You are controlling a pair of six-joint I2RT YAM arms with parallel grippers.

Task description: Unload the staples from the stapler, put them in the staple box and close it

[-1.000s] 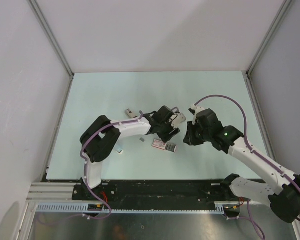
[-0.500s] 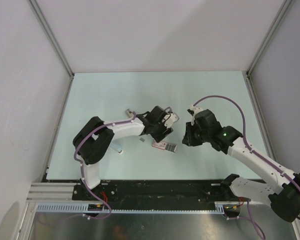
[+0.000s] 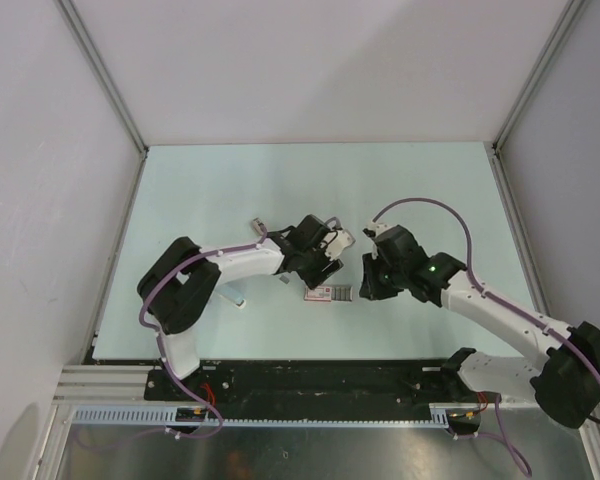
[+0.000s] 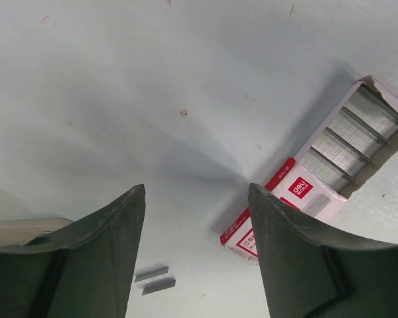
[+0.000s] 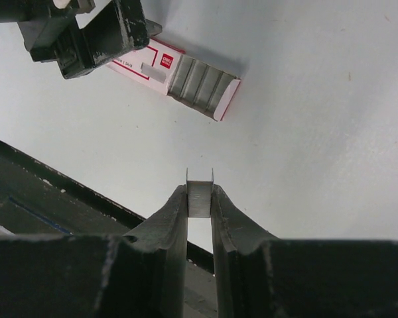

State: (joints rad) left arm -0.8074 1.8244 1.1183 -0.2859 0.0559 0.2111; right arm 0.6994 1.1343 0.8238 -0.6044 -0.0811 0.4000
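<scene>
Far left on the table we noted a small white piece beside the left arm's elbow and, further back, a small grey object. Both were too small to identify.

The left gripper hung low over the table with its fingers wide apart and nothing between the pads. In its wrist view, two loose staple pieces lay flat on the surface near the bottom edge, side by side in the gap between the fingers.

Just right of that gripper lay the staple box, a red-and-white carton flat on the table. Its open end showed grey rows of staples packed side by side, and its red-labelled end pointed toward the left gripper. From the right wrist view one dark finger of the left gripper overlapped that labelled end of the box — we could not tell whether they touched.

Right of the box, near but apart from it, the right gripper was pinched together on a short staple strip. The grey U-shaped piece stood upright between the fingertips, with its two legs poking out past them. It was held clear above the table — not resting on it.
</scene>
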